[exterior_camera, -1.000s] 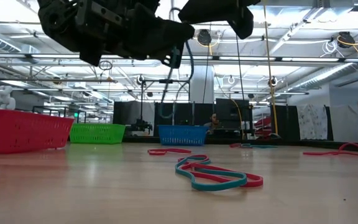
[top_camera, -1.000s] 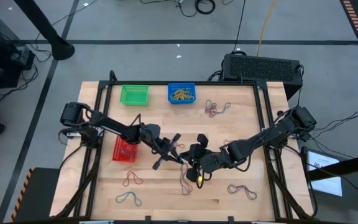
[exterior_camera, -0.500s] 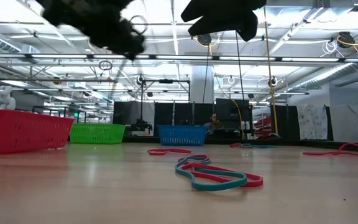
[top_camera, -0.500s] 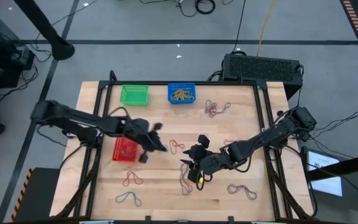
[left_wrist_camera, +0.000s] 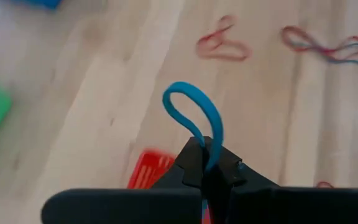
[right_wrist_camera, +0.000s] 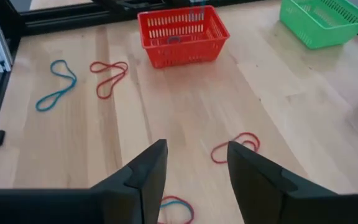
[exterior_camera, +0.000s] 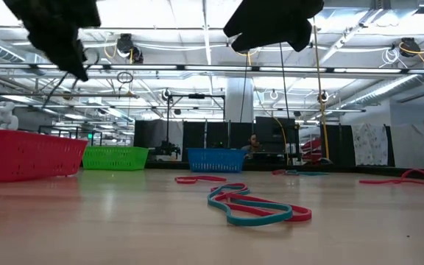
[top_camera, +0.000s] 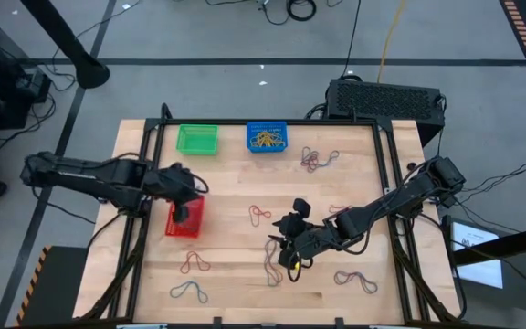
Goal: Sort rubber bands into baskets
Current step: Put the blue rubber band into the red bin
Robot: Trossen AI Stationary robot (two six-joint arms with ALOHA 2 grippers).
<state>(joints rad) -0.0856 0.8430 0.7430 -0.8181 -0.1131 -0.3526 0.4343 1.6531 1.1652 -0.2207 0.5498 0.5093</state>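
Note:
My left gripper (top_camera: 183, 212) hangs over the red basket (top_camera: 190, 228) at the table's left, shut on a blue rubber band (left_wrist_camera: 191, 109). My right gripper (right_wrist_camera: 191, 168) hovers open above the table's middle (top_camera: 284, 236), pointing toward the red basket (right_wrist_camera: 182, 34), with nothing between its fingers. A red rubber band (right_wrist_camera: 238, 148) lies flat on the wood just beyond its fingertips. The green basket (top_camera: 197, 139) and the blue basket (top_camera: 268, 137) stand at the far edge; the blue one holds yellow-tan bands. My left gripper pinches the blue rubber band between its two shut fingertips (left_wrist_camera: 194, 155). A loop of the band (left_wrist_camera: 182, 93) stands out beyond the tips; the rest is hidden behind the fingers. The fingers slant downward, and the band is lifted clear above the red basket (left_wrist_camera: 151, 171).
Loose rubber bands lie on the wood: a red one mid-table (top_camera: 260, 216), a cluster at the far right (top_camera: 318, 160), others near the front edge (top_camera: 194, 265) (top_camera: 188, 292) (top_camera: 354, 281), and a teal-and-red pair (exterior_camera: 256, 206) close to the low camera.
My left gripper has swung from the table's middle, beside the right gripper, toward the left edge and up, turning as it went, and now hangs over the red basket, still shut on the blue band. The right arm has kept its place.

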